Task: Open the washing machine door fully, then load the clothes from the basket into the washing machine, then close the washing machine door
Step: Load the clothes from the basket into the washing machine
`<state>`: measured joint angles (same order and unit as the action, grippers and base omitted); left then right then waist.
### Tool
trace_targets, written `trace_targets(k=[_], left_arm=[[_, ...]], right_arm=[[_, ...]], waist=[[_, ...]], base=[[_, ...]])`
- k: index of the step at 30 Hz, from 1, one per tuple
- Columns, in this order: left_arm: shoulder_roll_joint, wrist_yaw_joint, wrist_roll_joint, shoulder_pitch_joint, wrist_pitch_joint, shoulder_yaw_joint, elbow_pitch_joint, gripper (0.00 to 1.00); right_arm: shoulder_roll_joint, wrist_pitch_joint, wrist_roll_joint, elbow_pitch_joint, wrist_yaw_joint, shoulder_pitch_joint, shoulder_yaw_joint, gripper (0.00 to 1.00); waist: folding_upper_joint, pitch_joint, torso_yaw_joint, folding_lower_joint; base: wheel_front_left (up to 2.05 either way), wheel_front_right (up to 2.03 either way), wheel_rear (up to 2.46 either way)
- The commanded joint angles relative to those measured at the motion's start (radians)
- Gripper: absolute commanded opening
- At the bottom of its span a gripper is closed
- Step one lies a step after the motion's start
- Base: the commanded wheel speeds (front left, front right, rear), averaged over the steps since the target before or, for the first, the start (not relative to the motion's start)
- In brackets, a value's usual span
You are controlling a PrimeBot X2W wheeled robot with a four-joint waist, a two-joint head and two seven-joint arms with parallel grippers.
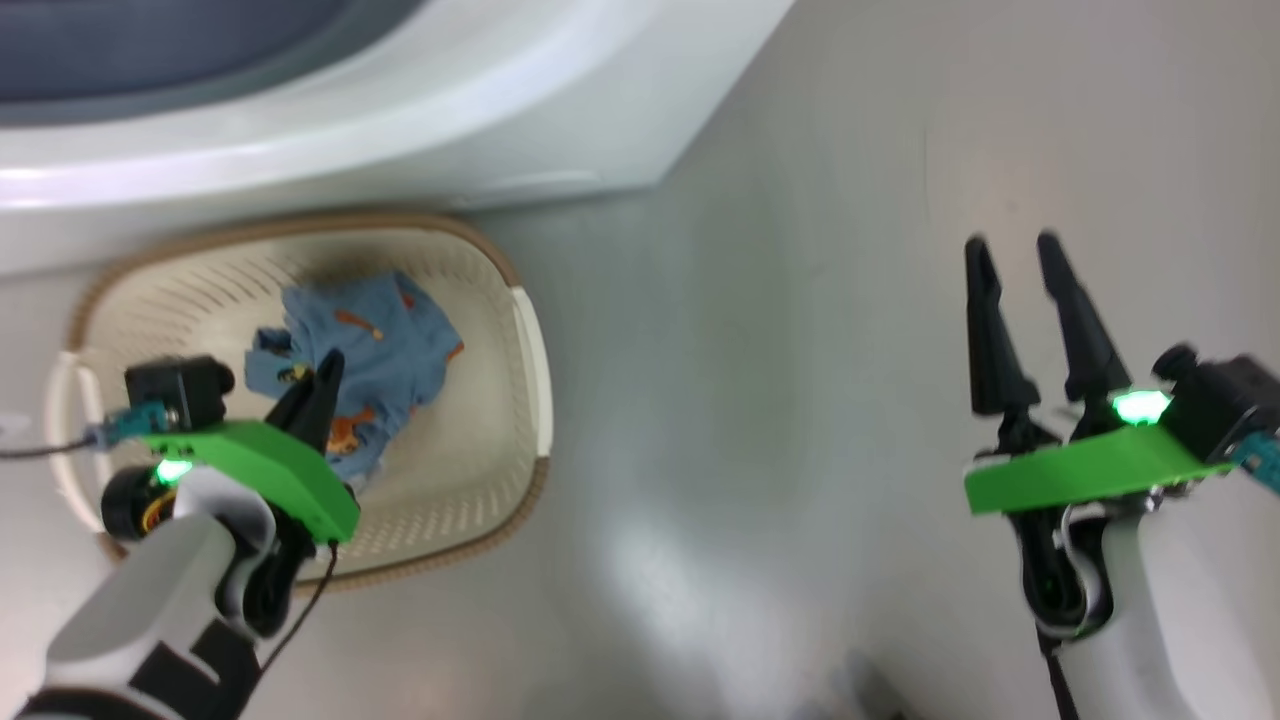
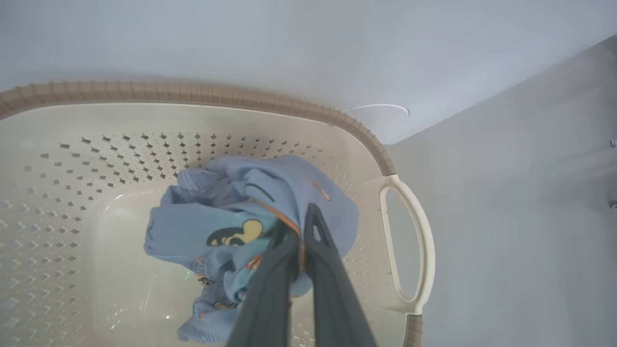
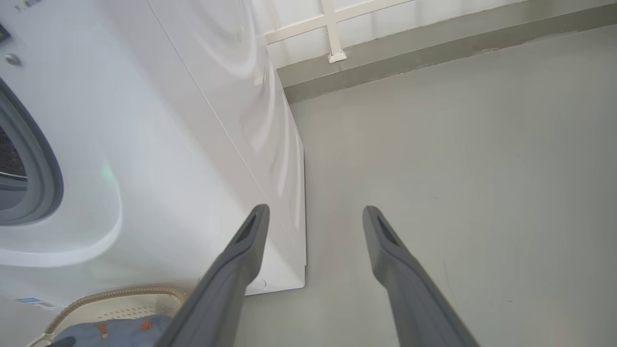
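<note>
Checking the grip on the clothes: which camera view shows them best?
The left wrist view: the clothes show large and sharp mid-frame in the basket, the left gripper shut on a fold. The head view has them smaller, blurred, partly behind that gripper. The right wrist view has a blue corner at its bottom edge.

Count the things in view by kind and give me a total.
Washing machine: 1
Basket: 1
Clothes bundle: 1
Pincers: 2, left pincer shut on the clothes bundle, right pincer open
Total: 5
</note>
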<state>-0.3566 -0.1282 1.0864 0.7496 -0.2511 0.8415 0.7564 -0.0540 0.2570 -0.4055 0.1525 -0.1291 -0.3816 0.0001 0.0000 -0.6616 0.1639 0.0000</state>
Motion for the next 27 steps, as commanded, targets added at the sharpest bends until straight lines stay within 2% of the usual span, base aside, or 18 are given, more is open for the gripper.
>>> trace_targets(k=[1,8,15,27], left_arm=[[-0.024,-0.002,-0.047,-0.052,-0.011,-0.074,-0.032,0.00],[0.000,-0.002,-0.215,-0.198,-0.011,-0.246,-0.109,0.00],[0.025,-0.002,-0.333,-0.313,-0.011,-0.362,-0.205,0.00],[0.057,-0.003,-0.515,-0.455,-0.011,-0.531,-0.386,0.00]], right_arm=[[0.004,0.005,0.020,-0.007,-0.002,0.051,0.021,1.00],[-0.010,0.005,0.040,0.033,-0.002,0.124,0.033,1.00],[-0.051,0.005,0.033,0.055,-0.002,0.202,0.040,1.00],[-0.088,0.005,0.023,0.057,-0.002,0.296,0.037,1.00]], waist=[[0.0000,0.137,-0.058,0.0000],[0.0000,0.286,-0.085,0.0000],[0.0000,0.407,-0.114,0.0000],[0.0000,0.517,-0.155,0.0000]], base=[[0.00,0.00,0.00],[0.00,0.00,0.00],[0.00,0.00,0.00],[0.00,0.00,0.00]])
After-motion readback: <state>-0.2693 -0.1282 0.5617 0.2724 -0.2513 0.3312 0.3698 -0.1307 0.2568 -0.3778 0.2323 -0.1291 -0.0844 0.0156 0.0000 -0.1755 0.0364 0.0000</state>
